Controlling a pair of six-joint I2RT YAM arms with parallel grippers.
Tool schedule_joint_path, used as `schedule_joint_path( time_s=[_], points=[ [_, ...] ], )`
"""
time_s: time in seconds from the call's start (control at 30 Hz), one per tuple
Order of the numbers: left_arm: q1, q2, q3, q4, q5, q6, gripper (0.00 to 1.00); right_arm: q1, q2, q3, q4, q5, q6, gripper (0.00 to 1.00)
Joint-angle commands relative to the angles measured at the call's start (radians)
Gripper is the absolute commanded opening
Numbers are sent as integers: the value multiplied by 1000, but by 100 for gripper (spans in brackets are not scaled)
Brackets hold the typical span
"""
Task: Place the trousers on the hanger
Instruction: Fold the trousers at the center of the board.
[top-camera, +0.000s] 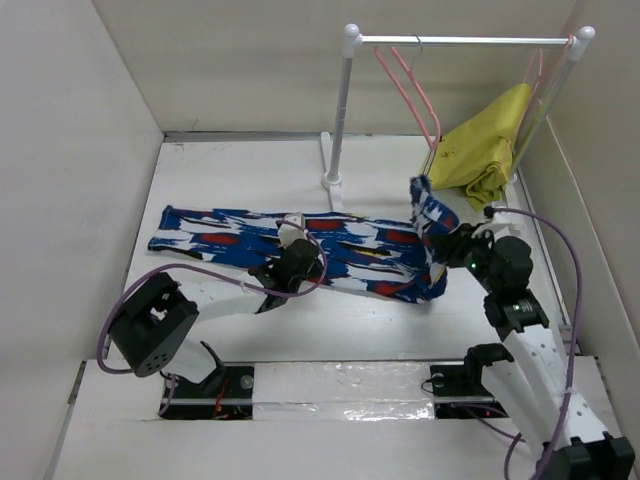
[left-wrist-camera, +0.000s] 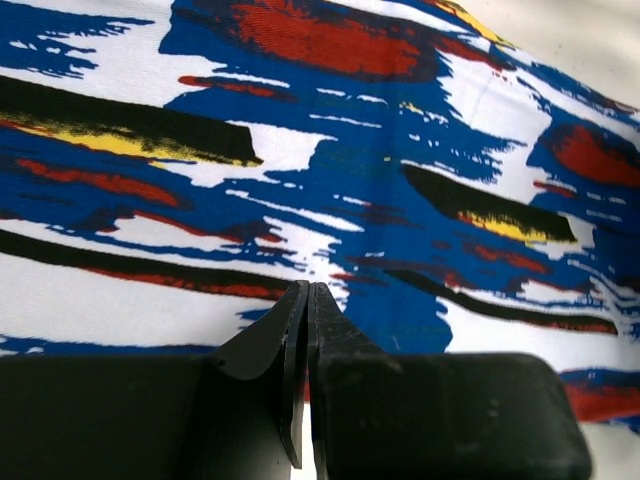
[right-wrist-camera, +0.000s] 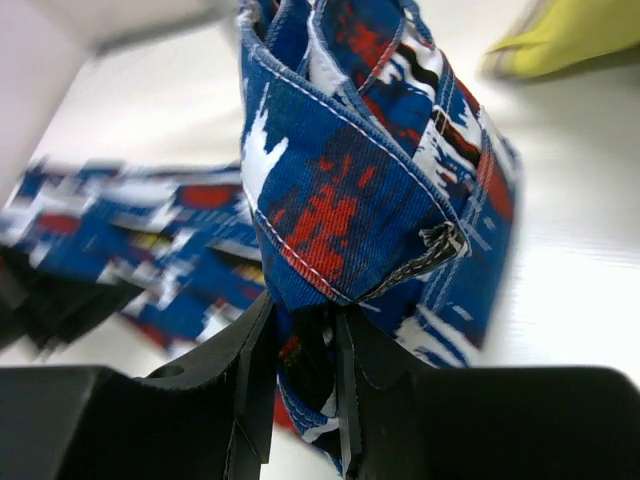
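1. Two pincers are engaged on the trousers (top-camera: 350, 250); neither has reached the hanger (top-camera: 412, 88).
2. Right pincer (right-wrist-camera: 302, 322): clamped on a bunched end of the trousers. That end stands up above its fingers, raised off the table (top-camera: 240, 180). The rest of the garment trails away to its left, lying flat.
3. Left pincer (left-wrist-camera: 305, 292): jaws pressed together, tips down at the middle of the trousers, with cloth spread out ahead of it. Whether any fabric is pinched cannot be told.
4. Hanger: bare, hooked on the rail (top-camera: 465, 41), beyond and above the right pincer and apart from the cloth.
5. Assessment: only the pick-up is under way. Lifting the garment clear and draping it over the hanger are not yet done.
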Motion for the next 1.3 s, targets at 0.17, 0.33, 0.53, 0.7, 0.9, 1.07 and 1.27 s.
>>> schedule_joint_path(
  time_s=[0.17,0.33,0.53,0.7,0.9,1.07,1.27],
  points=[
    [-12,39,-71,138,51,-42,0,498,92,196,-68,201,52,0],
    [-50,87,-68,152,45,-52,0,628,218,344,96,243,101,0],
    [-104,148,-82,175,47,-86,0,610,321,551,173,218,99,0],
    [-185,202,-51,207,62,-98,0,586,320,735,117,303,32,0],
    [-306,344,153,247,138,-40,0,543,283,796,55,292,-2,0],
    [-337,498,433,223,223,27,0,510,242,826,-29,317,-42,0],
    [-278,385,371,195,145,43,3,467,252,783,-49,278,-51,0]
  ],
)
